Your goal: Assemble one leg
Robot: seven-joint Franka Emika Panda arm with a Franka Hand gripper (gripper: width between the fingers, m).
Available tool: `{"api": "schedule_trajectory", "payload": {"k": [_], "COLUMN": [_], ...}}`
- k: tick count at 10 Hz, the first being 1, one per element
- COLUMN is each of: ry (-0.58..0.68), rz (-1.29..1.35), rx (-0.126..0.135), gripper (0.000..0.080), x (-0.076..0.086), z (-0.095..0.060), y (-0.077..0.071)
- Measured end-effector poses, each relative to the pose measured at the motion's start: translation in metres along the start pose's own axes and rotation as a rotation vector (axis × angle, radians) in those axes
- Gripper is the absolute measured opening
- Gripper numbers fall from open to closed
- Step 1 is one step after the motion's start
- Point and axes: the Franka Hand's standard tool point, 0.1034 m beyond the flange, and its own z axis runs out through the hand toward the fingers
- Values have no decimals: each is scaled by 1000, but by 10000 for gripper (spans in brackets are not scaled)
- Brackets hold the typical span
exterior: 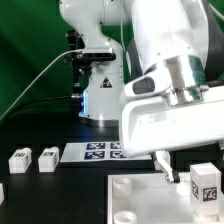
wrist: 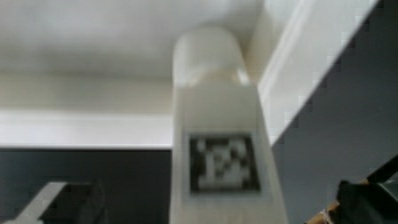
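Observation:
In the wrist view a white leg (wrist: pixel 221 120) with a black-and-white tag on its face shows blurred and close, in line with the gap between my fingers. It rests against the white panel (wrist: pixel 89 80). My gripper (wrist: pixel 210 205) is open, with one dark finger (wrist: pixel 54 202) on one side and the other finger (wrist: pixel 366 192) on the other side, neither touching the leg. In the exterior view the gripper (exterior: pixel 167 168) hangs low over the white panel with round holes (exterior: pixel 145 200). A tagged leg (exterior: pixel 205 184) stands just to the exterior view's right of it.
Two more tagged legs (exterior: pixel 20 158) (exterior: pixel 47 157) lie on the dark table at the exterior view's left. The marker board (exterior: pixel 100 151) lies behind the panel. The arm's base (exterior: pixel 100 95) stands at the back. A white piece (exterior: pixel 2 190) shows at the left edge.

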Motion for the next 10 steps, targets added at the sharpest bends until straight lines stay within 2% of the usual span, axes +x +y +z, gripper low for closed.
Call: {"api": "schedule_trajectory", "payload": {"k": [1, 2, 3, 4, 6, 7, 8, 10], "ry": [-14, -117, -191, -317, -488, -606, -641, -619], "rz": [3, 7, 10, 13, 14, 12, 12, 13], "rx": [1, 17, 30, 51, 86, 103, 113, 109], "gripper": [649, 649, 649, 649, 649, 649, 649, 649], "x": [7, 3, 7, 4, 11, 9, 11, 12], "z": [-4, -1, 0, -1, -1, -4, -2, 0], "y": [3, 2, 2, 0, -3, -5, -6, -5]}}
